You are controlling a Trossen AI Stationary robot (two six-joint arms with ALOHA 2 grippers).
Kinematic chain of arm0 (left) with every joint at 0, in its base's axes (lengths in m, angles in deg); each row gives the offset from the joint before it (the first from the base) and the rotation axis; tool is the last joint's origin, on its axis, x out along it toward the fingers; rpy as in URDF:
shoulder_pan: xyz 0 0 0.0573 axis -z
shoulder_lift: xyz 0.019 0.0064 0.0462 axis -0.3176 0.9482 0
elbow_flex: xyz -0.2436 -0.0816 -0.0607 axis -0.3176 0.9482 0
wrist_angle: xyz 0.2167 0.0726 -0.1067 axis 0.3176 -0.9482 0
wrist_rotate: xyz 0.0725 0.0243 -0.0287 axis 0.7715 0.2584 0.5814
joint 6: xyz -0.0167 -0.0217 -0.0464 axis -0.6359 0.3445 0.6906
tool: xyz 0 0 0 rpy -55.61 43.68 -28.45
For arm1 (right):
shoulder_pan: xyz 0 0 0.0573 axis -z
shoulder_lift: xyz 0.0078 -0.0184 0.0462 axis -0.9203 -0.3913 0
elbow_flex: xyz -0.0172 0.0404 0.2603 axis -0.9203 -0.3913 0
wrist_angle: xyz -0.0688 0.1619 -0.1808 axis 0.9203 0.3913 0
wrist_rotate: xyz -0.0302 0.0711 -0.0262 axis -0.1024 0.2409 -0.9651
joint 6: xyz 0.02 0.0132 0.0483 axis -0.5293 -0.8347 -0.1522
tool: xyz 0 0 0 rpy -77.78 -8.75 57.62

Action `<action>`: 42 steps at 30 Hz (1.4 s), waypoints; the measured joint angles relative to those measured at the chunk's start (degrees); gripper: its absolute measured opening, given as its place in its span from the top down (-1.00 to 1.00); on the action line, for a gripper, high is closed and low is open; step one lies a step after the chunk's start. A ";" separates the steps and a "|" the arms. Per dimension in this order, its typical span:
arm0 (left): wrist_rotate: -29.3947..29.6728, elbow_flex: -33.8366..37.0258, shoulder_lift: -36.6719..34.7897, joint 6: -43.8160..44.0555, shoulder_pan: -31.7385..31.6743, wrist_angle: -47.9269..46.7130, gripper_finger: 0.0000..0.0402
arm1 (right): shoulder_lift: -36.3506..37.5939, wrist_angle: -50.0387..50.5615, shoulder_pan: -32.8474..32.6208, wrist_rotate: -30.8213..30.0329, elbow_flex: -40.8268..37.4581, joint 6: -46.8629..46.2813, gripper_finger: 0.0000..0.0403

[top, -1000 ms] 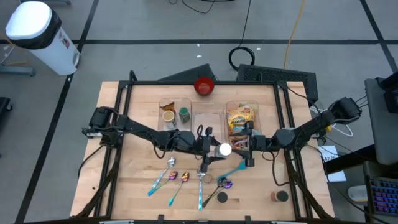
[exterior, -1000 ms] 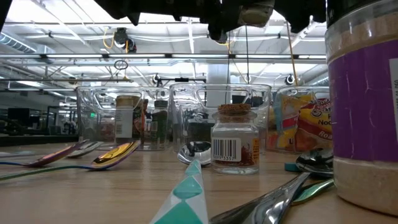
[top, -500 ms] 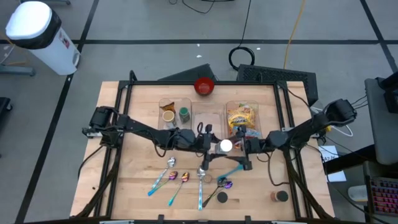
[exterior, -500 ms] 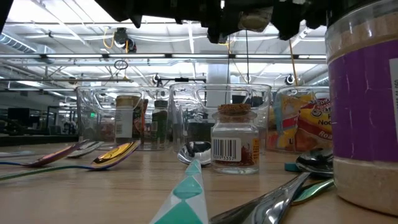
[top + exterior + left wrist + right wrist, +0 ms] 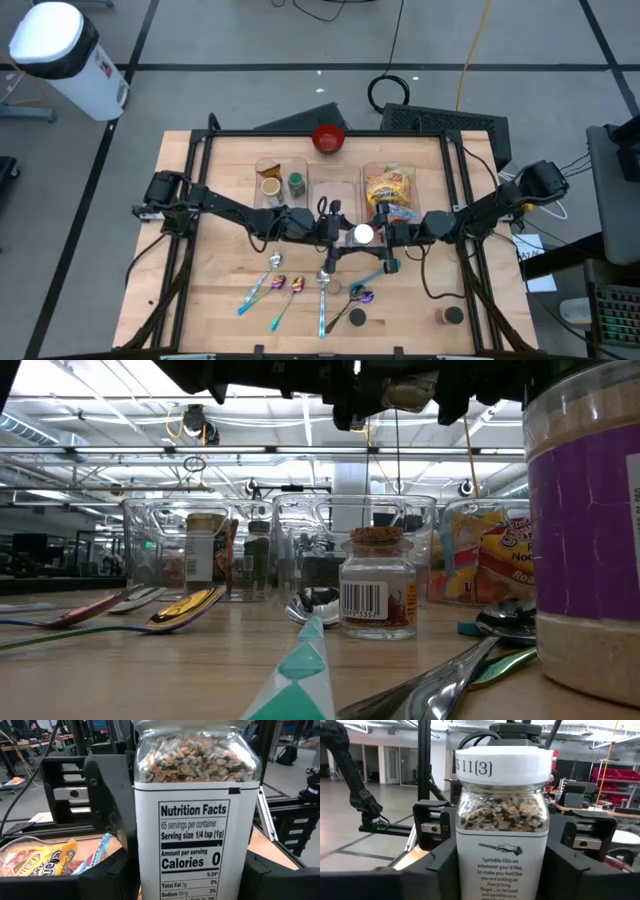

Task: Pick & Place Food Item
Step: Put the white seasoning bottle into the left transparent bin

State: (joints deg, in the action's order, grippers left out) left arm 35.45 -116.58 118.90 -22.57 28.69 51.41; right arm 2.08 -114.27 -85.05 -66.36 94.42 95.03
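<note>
Two dark arms are seen, each built of slender black links joined by bulkier rounded joint housings. The left arm (image 5: 215, 208) is matt black throughout, with a blocky base housing at the end farthest from its gripper. The right arm (image 5: 490, 210) is finished alike, and black cables are looped loosely below it, just behind its wrist. The left gripper (image 5: 335, 235) is made of flat black plastic, angular in outline. On the right gripper (image 5: 500, 865), squared black finger blocks are seen, each backed by a silver rail plate fixed with dark round screws. Thick black cables are routed over the carriage behind the fingers.
</note>
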 joint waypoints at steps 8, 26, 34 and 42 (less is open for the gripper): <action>-0.49 -0.05 -0.65 5.34 -0.20 -9.24 -0.42 | 4.59 7.67 0.02 -0.03 -0.07 -4.64 0.05; 2.47 -34.55 -3.85 3.97 -3.10 -71.04 -0.45 | 10.37 30.51 1.40 -0.07 -0.11 -13.60 0.05; -6.48 -35.98 0.43 3.42 -4.46 -67.47 -0.50 | 10.04 30.91 1.60 -0.11 -0.07 -13.18 0.05; -6.52 -35.93 4.03 2.09 -4.48 -64.63 -0.51 | 10.04 31.60 1.61 -0.18 -0.08 -12.53 0.05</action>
State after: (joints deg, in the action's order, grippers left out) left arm 28.92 -152.51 122.93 -20.48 24.21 -13.22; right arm 12.11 -82.67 -83.44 -66.54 94.35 82.50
